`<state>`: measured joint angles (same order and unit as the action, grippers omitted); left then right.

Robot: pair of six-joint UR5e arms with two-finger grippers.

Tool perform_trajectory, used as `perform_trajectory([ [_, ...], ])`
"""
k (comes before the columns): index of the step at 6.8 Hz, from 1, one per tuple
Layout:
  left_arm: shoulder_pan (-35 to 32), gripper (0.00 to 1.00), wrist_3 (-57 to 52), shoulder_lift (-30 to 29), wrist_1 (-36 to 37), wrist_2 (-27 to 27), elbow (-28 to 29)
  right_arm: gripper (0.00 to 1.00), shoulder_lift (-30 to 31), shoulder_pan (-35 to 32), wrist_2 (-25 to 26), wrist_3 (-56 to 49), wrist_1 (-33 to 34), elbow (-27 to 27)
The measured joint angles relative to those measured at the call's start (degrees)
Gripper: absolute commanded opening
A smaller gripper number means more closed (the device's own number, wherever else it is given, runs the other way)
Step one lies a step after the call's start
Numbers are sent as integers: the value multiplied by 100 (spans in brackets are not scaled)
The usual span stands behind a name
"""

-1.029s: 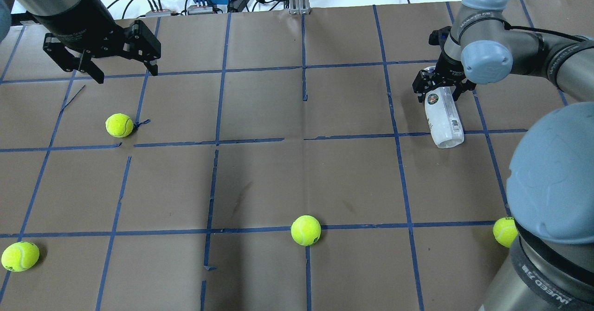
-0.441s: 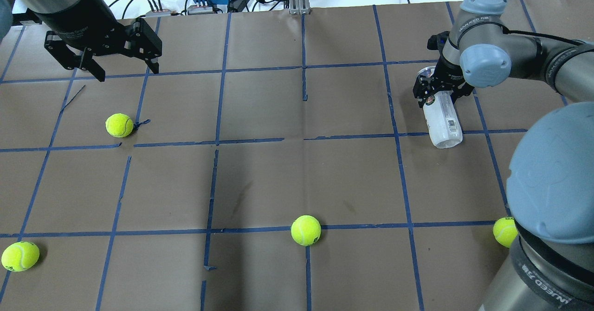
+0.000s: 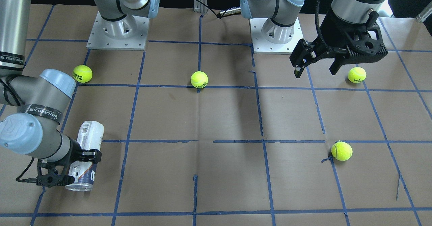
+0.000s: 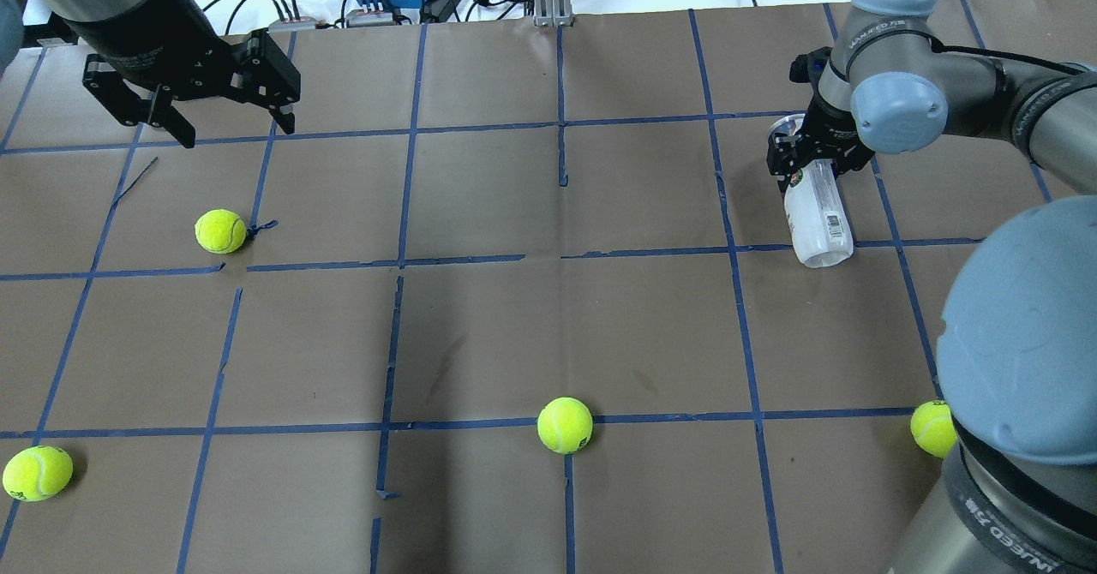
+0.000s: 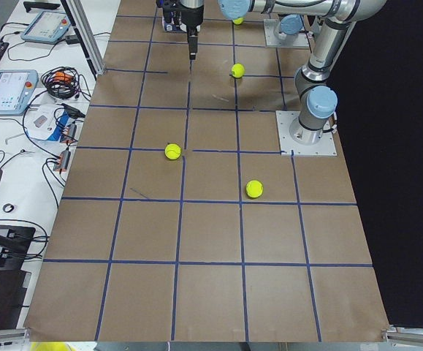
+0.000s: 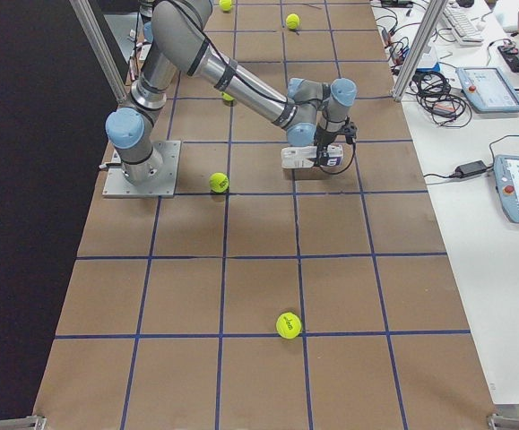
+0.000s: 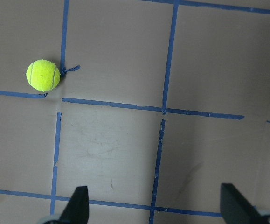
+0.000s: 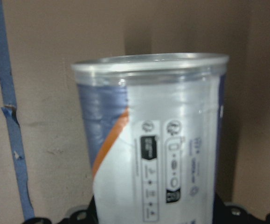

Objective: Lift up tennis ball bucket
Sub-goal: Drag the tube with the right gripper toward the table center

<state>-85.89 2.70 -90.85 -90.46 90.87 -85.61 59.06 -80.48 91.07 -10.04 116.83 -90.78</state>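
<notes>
Overhead exterior view places the tennis ball bucket (image 4: 821, 223) at the far right of the table (image 4: 480, 334). It is on its side, with its long axis running near to far. Its silver-rimmed end points away from the robot and its other end toward it. The right gripper (image 4: 810, 163) pinches the bucket crosswise close to the rimmed end, one finger on each side of the clear wall. From the front-facing camera the black fingers (image 3: 91, 153) clasp the navy part of the label just behind the rim. Whether the bucket rests on the brown paper or hangs just above it, I cannot tell.

The left gripper (image 4: 237, 134) hovers above the far left of the table, jaws spread wide with nothing between them. Its wrist camera looks down on blue tape lines and the far-left ball (image 7: 43, 75). Along the near side lie the near-left ball (image 4: 37, 473), the near-middle ball (image 4: 565, 425) and the near-right ball (image 4: 932, 427), well apart from each other.
</notes>
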Motion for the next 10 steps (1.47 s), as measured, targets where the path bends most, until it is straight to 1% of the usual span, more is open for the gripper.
perform_trajectory([
  [1, 1, 100, 0, -1, -4, 0, 2, 72, 90, -192, 10, 28, -21, 75],
  [2, 6, 100, -3, -8, -4, 3, 0, 73, 183, -561, 19, 143, -25, 188],
  [3, 11, 100, -7, -18, 2, 9, -7, 73, 231, -1019, 11, 477, -67, 366],
  [4, 20, 100, -12, -30, 7, 12, -12, 73, 205, -1545, -8, 955, -209, 653],
  [5, 22, 100, -12, -32, 8, 13, -13, 73, 137, -1945, -16, 1144, -361, 954],
  [6, 22, 100, -9, -26, 5, 19, -11, 72, 62, -2223, -18, 921, -443, 1202],
  [8, 22, 100, -8, -16, 2, 22, -3, 72, -84, -2417, -89, -523, -280, 1395],
  [10, 22, 100, -14, -19, 2, 26, -1, 72, -328, -2511, -168, -2262, 283, 1430],
])
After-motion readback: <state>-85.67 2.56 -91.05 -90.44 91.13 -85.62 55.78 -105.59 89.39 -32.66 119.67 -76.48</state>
